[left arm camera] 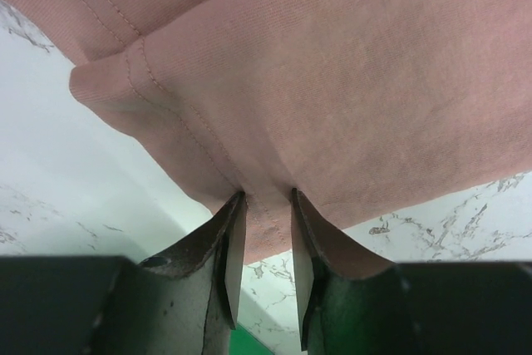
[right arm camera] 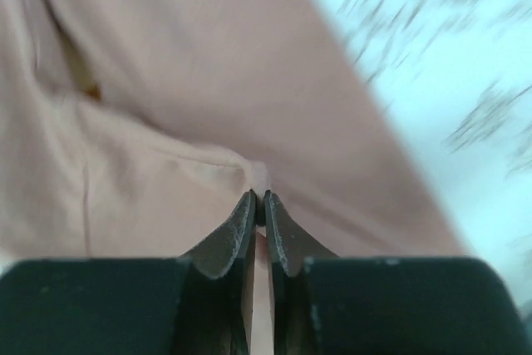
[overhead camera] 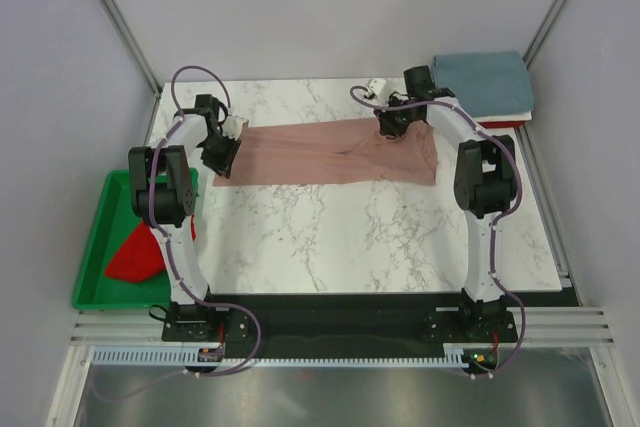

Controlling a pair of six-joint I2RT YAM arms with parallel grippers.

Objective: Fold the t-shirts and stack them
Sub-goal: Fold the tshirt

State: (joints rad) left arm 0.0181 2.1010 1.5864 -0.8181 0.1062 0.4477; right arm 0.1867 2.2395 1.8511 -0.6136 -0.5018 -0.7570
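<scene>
Only the right arm holds the dusty-pink t-shirt (overhead camera: 330,154), spread at 12 o'clock on the marble table (overhead camera: 330,237): the left gripper (left arm camera: 266,201) is open over its 9 o'clock hem, the right gripper (right arm camera: 259,197) pinched nearly shut on a pucker. The fold looks barely begun, and letting go of the shirt seems due next. Grey walls (overhead camera: 60,67) enclose the table, with a grey-blue t-shirt (overhead camera: 482,79) folded at 1 o'clock and a red t-shirt (overhead camera: 135,255) in the green tray (overhead camera: 95,247) at 8.

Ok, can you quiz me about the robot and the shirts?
1. Pick one: what lies in the green tray? A a red shirt, B a banana, C a spoon.
2. True or false: the left gripper and the right gripper both pinch the pink shirt.
3. Fill the gap: the folded grey-blue shirt sits at the far ___ of the table.
Key: 1 A. 2 false. 3 right.
</scene>
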